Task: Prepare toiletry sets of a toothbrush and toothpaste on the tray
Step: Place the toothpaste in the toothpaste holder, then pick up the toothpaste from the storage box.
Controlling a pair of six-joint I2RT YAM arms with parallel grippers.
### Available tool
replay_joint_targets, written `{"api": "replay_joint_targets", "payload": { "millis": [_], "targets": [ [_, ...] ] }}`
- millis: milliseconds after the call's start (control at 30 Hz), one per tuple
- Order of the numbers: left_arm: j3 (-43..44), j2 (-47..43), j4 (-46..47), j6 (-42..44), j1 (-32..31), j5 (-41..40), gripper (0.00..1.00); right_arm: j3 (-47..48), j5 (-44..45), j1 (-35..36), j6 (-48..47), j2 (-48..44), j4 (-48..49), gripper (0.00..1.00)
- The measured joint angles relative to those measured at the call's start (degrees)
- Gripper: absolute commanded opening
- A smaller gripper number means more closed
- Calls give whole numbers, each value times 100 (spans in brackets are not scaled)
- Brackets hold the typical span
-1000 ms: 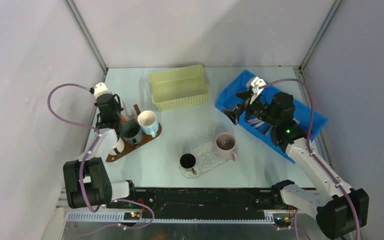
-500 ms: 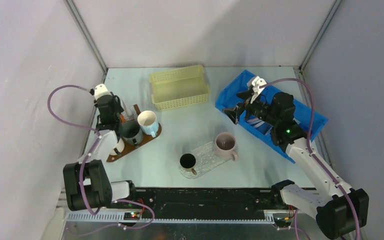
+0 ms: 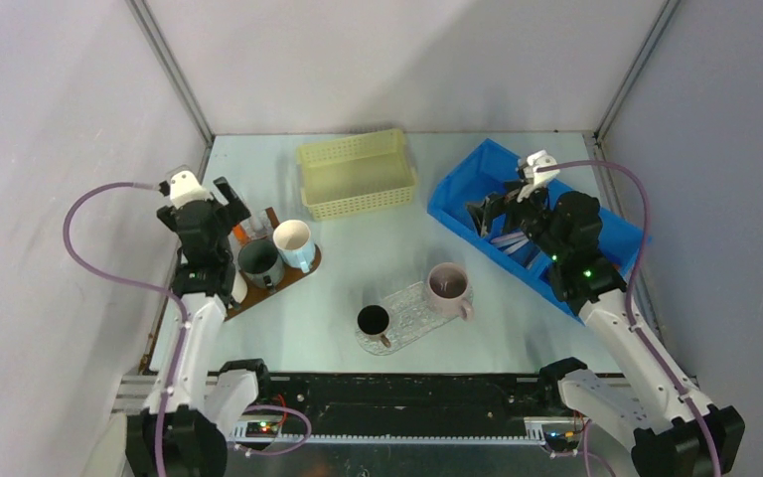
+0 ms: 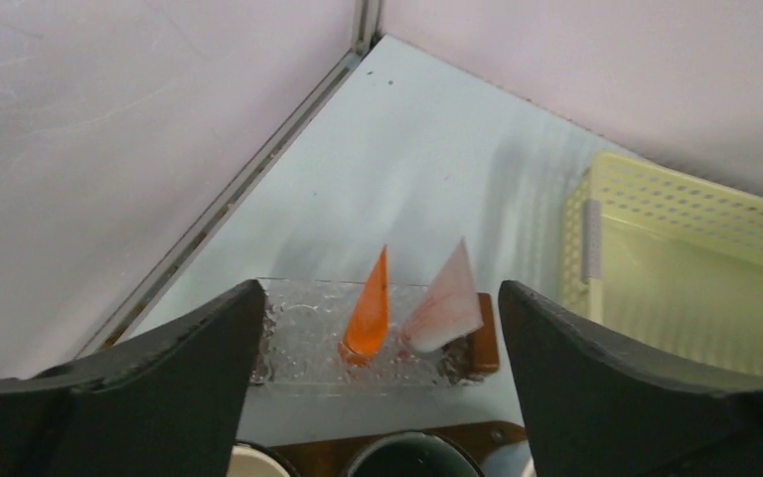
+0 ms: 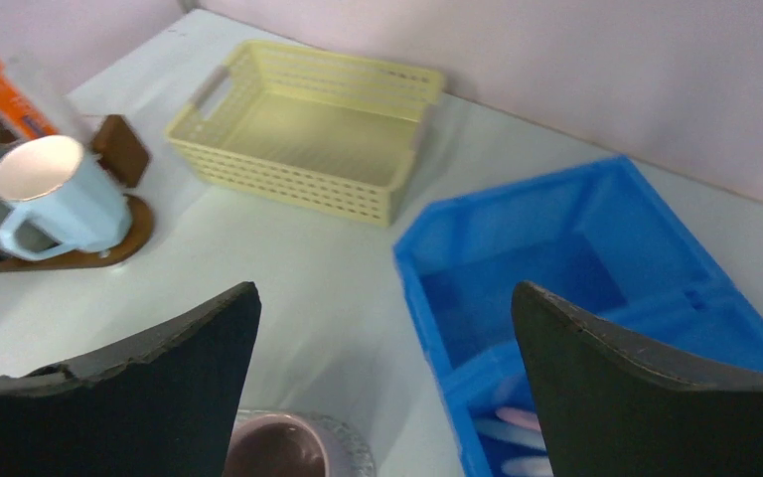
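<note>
- Left gripper (image 4: 380,290): fingers wide apart, nothing between them. It hangs over the far end of the brown tray (image 3: 227,312), left side of the top view.
- Orange tube (image 4: 370,310) and white tube (image 4: 445,298) stand tilted, side by side, in a clear glass holder (image 4: 303,343) at that end of the tray. They sit lower centre in the left wrist view, in line with the gap between the fingers.
- Same tray carries a dark mug (image 3: 258,263), a light blue mug (image 3: 293,243) and a white mug (image 3: 234,290), the last partly behind the arm.
- Right gripper (image 5: 385,290): also apart, empty — over the blue bin (image 3: 477,184), upper right of the top view.
- Pale toothbrushes (image 5: 515,422) lie in the bin's lower compartment, bottom edge of the right wrist view.
- Yellow basket (image 3: 358,174) is at top centre of the desk (image 3: 358,268).
- Pink mug (image 3: 447,283) and black mug (image 3: 373,320) sit on a clear glass tray (image 3: 412,308) at mid-desk.
</note>
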Motion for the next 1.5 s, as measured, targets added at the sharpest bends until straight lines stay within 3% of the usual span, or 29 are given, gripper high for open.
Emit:
{"api": "replay_joint_targets", "payload": {
  "millis": [267, 467, 733, 967, 1133, 1500],
  "targets": [
    [61, -1283, -739, 140, -487, 31, 100, 11, 1843, -98, 516, -566, -1045, 99],
    [61, -2129, -1185, 208, -831, 402, 100, 22, 3373, -527, 1609, -715, -2199, 96],
    [79, -3049, -1572, 299, -1108, 1027, 100, 22, 4402, -1263, 3053, -538, -3493, 93],
    [98, -3274, -1930, 280, -1305, 1298, 100, -37, 4586, -1707, 3982, 98, -3976, 87],
    [98, -3434, -2087, 173, -1379, 1482, 100, -310, 4481, -2107, 4304, 466, -4015, 74],
    [98, -3475, -2208, 87, -1484, 1613, 100, -640, 3348, -2874, 4398, 1067, -3416, 67]
  ]
}}
